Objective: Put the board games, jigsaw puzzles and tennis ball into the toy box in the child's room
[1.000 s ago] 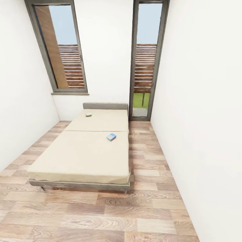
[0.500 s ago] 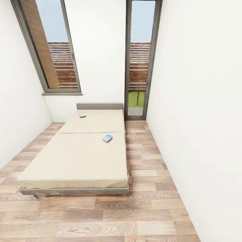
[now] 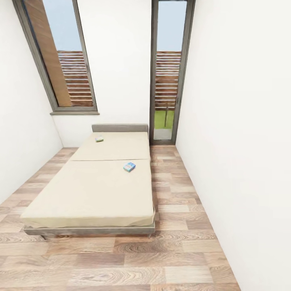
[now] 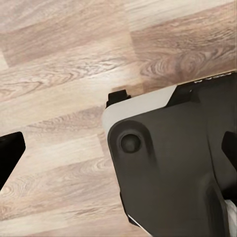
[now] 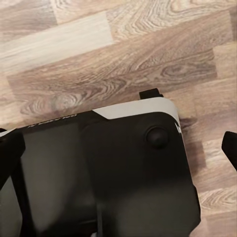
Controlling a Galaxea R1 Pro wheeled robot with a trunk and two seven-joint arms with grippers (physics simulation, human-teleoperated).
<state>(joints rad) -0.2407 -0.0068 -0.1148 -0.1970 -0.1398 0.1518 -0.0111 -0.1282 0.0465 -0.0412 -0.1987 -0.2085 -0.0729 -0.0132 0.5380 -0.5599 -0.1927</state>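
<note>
Two board games lie on the bed [image 3: 87, 194]: a blue one [image 3: 129, 166] near the middle of the frame, a green one [image 3: 99, 139] higher up by the headboard [image 3: 119, 128]. Roll closer along the wooden floor [image 3: 178, 226] on the right side of the frame and stop beside the blue one. Both pincers are apart.

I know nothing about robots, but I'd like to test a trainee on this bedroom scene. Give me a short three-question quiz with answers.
1. How many board games lie on the bed?
2. True or false: the nearer board game lies closer to the headboard than the farther board game does.
3. What do both wrist views look down on: A) carpet, B) wooden floor, C) a table?

Key
1. Two.
2. False; the farther one lies near the headboard.
3. B, along with part of the robot's dark base.
</note>
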